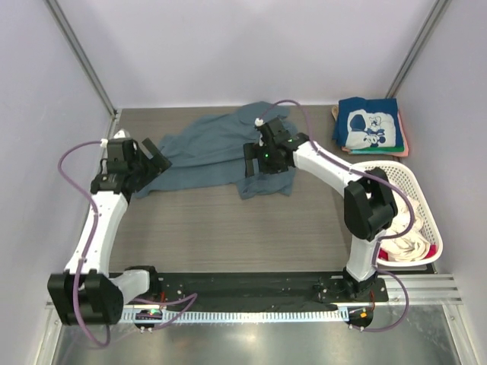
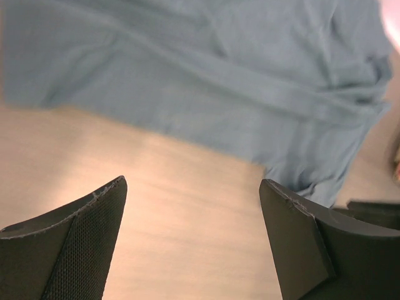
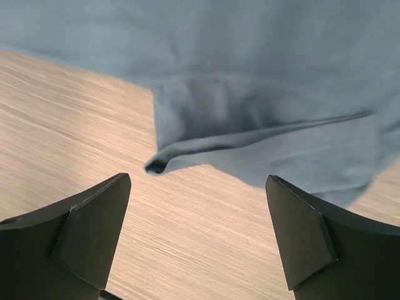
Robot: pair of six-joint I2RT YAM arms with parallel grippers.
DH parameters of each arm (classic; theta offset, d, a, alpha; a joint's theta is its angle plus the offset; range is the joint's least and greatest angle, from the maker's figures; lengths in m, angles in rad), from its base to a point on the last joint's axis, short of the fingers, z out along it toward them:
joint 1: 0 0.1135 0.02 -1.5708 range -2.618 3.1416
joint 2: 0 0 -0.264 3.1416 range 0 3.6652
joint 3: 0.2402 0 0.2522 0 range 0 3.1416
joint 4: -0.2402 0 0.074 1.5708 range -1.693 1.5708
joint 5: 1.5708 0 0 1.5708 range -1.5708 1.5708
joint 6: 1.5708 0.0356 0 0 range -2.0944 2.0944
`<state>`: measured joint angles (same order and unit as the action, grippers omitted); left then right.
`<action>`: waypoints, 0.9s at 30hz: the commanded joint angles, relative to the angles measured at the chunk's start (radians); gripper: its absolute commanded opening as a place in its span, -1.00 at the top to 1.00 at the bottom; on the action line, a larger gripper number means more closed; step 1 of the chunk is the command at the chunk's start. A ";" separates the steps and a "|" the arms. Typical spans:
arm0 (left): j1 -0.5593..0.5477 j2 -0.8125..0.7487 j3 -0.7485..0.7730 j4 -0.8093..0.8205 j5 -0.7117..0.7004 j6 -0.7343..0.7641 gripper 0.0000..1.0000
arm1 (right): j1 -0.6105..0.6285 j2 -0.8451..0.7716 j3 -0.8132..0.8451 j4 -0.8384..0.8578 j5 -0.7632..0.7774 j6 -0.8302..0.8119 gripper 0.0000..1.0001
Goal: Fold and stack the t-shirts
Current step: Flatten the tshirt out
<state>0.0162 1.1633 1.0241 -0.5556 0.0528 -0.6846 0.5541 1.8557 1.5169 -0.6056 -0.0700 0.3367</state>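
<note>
Left gripper [image 2: 192,181], right gripper [image 3: 199,177]: both wide open, empty, at the edges of the crumpled slate-blue shirt [image 1: 213,152]. Folded navy shirt [image 1: 369,125] upper right; basket [image 1: 417,196] below it, right edge.

The left arm [image 1: 95,228] and the right arm [image 1: 327,169] have white shells between bulky black joints. A purple cable [image 1: 67,161] loops along each. A small green light [image 1: 266,157] glows on the right wrist. The left pincer [image 2: 192,184] and the right pincer [image 3: 197,178] carry matte black wedge fingers [image 3: 94,231]; one left pad is finely meshed.

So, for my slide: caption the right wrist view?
Open right end effector hovers over the table, facing a rumpled slate-blue t-shirt.
</note>
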 commanded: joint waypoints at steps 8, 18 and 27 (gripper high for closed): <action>0.004 -0.238 -0.145 -0.147 -0.004 0.164 -0.79 | 0.036 0.145 0.022 -0.031 0.116 0.070 -0.89; 0.004 -0.263 -0.193 -0.122 0.045 0.186 -0.79 | 0.050 0.194 0.060 -0.071 0.148 0.071 -0.44; 0.005 -0.283 -0.200 -0.113 0.058 0.186 -0.79 | 0.164 -0.011 -0.171 -0.092 0.202 0.148 0.61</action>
<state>0.0162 0.9012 0.8276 -0.6971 0.0826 -0.5152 0.6552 1.9846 1.4067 -0.6579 0.0887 0.4366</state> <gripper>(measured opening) 0.896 0.198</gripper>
